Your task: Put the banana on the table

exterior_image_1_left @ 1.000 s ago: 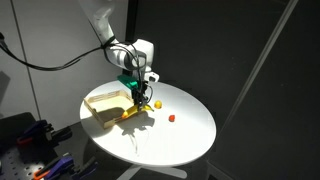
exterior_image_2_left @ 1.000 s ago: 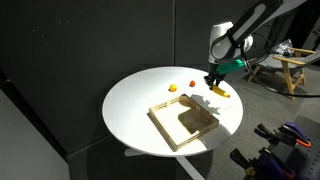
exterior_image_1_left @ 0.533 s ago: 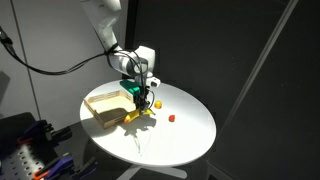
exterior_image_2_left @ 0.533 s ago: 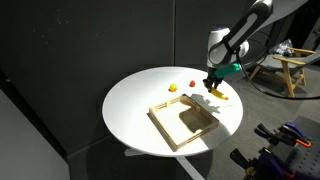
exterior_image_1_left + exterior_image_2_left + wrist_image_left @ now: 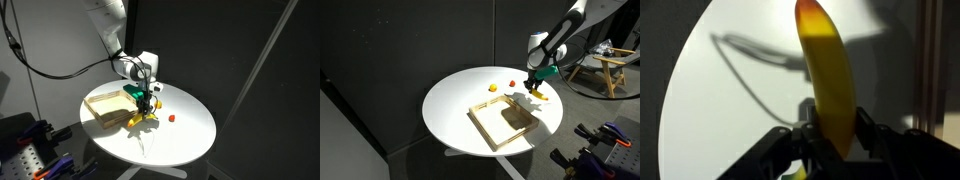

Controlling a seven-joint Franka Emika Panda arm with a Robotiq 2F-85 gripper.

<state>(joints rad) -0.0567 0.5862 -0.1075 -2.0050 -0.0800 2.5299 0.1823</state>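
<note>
The small yellow banana (image 5: 139, 118) is held in my gripper (image 5: 146, 104), low over the round white table (image 5: 185, 135), just beside the wooden tray (image 5: 105, 108). In the other exterior view the banana (image 5: 541, 95) hangs under the gripper (image 5: 532, 87) near the table's (image 5: 455, 110) edge. In the wrist view the banana (image 5: 828, 75) runs up from between the black fingers (image 5: 866, 129), which are shut around its middle; my gripper (image 5: 833, 135) sits at the bottom of that view.
A shallow square wooden tray (image 5: 504, 121) lies on the table. A tiny round yellow object (image 5: 493, 88) and a tiny red one (image 5: 509, 82) lie on the table; the red one also shows in an exterior view (image 5: 171, 117). A wooden chair (image 5: 608, 70) is beyond the table.
My gripper has lowered a little with the banana, bringing it closer to the table top beside the tray.
</note>
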